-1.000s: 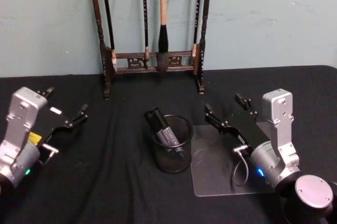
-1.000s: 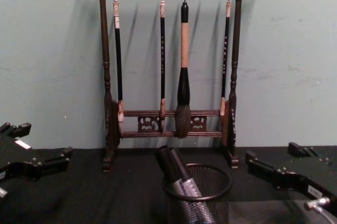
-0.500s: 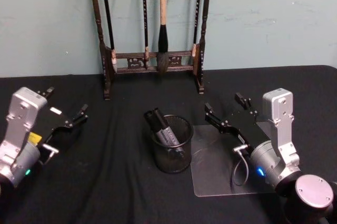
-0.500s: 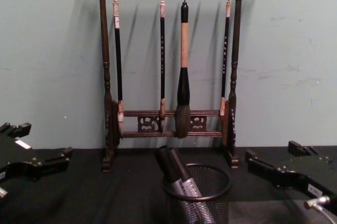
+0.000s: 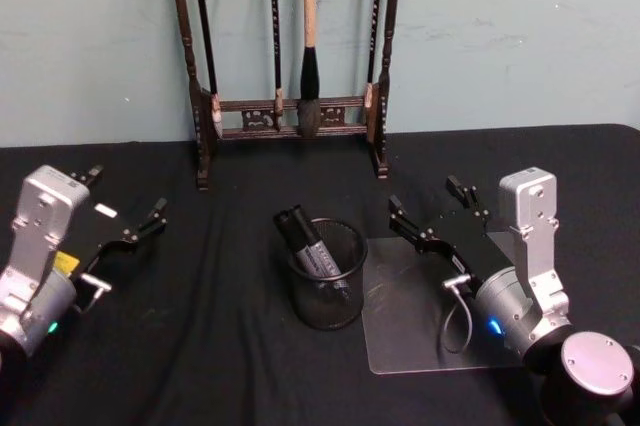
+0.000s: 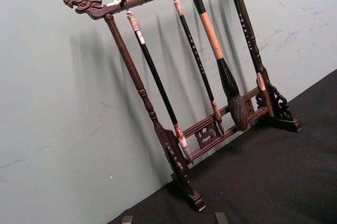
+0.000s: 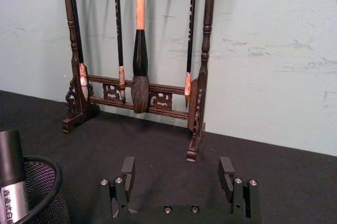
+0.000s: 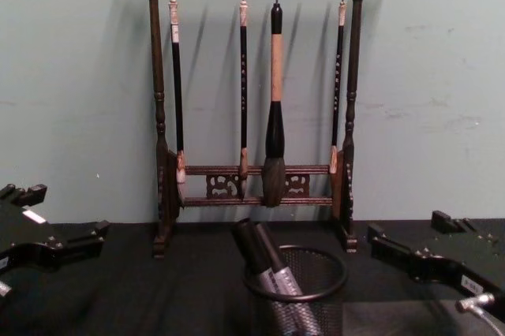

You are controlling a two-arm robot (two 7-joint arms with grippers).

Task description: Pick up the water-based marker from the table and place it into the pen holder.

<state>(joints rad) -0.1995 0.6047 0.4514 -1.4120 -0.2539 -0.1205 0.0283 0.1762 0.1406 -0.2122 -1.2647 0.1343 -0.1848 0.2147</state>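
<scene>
Jaws parted on both grippers, cylindrical marker [image 5: 315, 251] leaning in wire-mesh pen holder [image 5: 329, 301]

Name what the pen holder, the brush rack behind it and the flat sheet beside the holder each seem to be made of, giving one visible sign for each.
Pen holder: black metal wire mesh, apparently; light passes through its wall below a solid rim.
Brush rack: dark wood with a slight sheen, judging by turned posts and carved ends.
Sheet: probably clear plastic; the black tablecloth shows through it, with faint glare.
</scene>
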